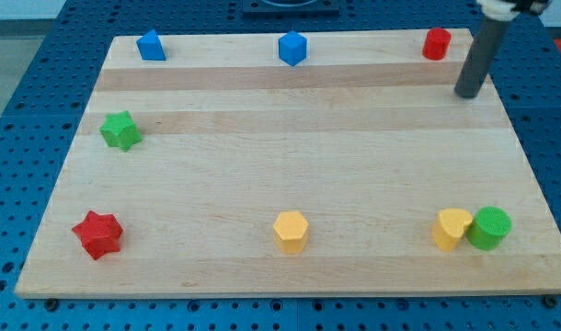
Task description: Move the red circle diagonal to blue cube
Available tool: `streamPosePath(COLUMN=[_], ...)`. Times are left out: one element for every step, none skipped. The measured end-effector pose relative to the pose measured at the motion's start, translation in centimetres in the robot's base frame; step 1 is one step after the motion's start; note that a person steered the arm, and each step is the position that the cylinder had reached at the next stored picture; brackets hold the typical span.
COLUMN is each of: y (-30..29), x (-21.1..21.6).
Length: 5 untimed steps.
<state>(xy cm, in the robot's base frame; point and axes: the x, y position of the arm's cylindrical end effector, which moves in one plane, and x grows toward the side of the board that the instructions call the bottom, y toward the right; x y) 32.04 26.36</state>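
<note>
The red circle (pixel 436 43) is a short red cylinder at the view's top right corner of the wooden board (pixel 290 165). The blue cube (pixel 291 48) sits at the top edge, near the middle. My tip (pixel 466 94) is the lower end of a dark rod, just right of and below the red circle, with a small gap between them. It is far to the right of the blue cube.
A blue block (pixel 151 45) is at top left. A green star (pixel 120 131) is at the left edge, a red star (pixel 97 233) at bottom left. A yellow hexagon (pixel 291 231) is at bottom middle. A yellow block (pixel 452 228) touches a green cylinder (pixel 490 227) at bottom right.
</note>
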Motion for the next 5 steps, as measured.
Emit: streamPosePath(y=[2.5,3.8,2.9,0.6,-0.1], x=[-4.2,-8.2,-11.6,-12.8,-12.8])
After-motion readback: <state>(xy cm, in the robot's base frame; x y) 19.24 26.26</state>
